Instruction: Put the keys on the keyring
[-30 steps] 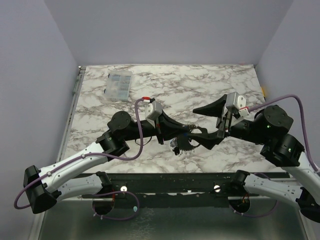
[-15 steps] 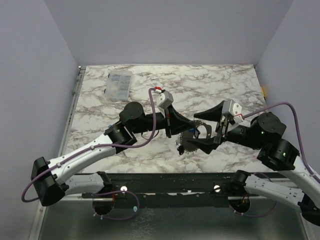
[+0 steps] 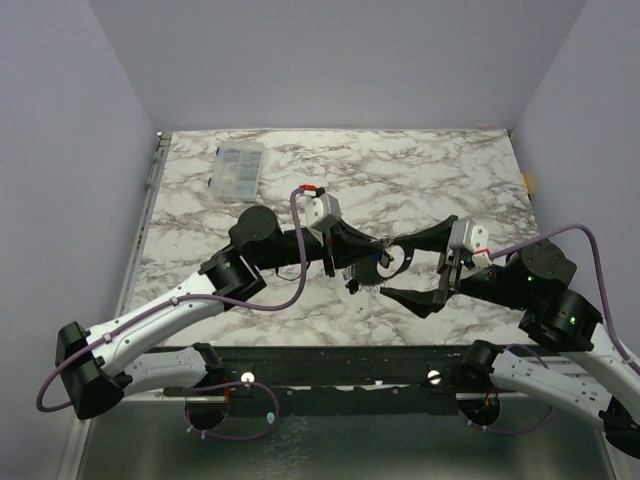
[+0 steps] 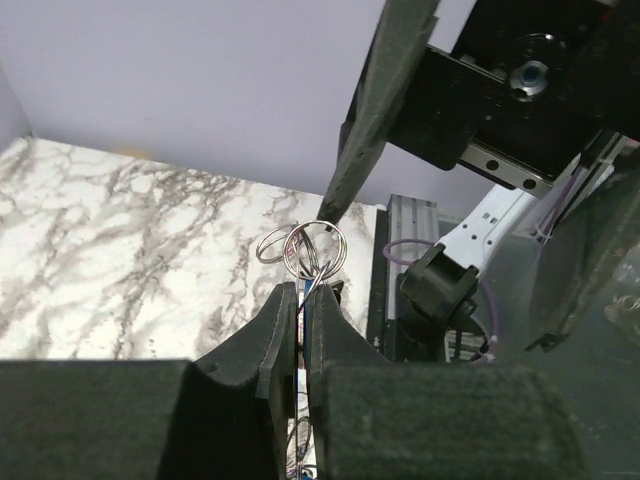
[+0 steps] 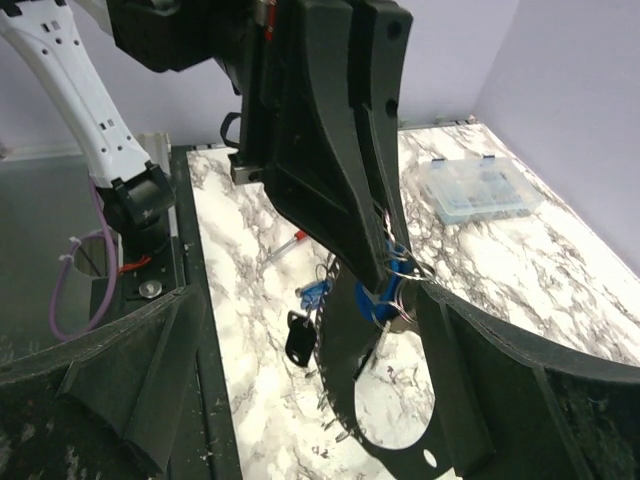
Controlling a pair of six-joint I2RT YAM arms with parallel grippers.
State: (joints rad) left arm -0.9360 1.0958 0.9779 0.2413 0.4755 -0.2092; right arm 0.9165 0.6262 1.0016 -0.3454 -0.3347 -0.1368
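Observation:
My left gripper [image 3: 362,268] is shut on the keyring [image 3: 368,284], a thin ring with a toothed-looking rim that hangs below its tips. In the left wrist view the left gripper [image 4: 302,292] pinches the ring's wire edge-on, and small wire loops [image 4: 312,248] stick out past the tips. In the right wrist view, blue-headed keys [image 5: 385,292] and a dark-headed key [image 5: 300,336] dangle on the keyring [image 5: 345,395]. My right gripper [image 3: 392,270] is open, one finger on each side of the left gripper's tips and the keys. Nothing is held in the right gripper [image 5: 310,292].
A clear compartment box [image 3: 238,170] lies at the back left of the marble table [image 3: 420,180]; the right wrist view shows the box [image 5: 478,190] too. A thin red-tipped tool [image 5: 295,240] lies near the table's front edge. Purple walls close in the sides.
My left gripper carried the keyring right and slightly away from the front edge. My right gripper opened wider and moved lower, its fingers now straddling the left gripper's tips.

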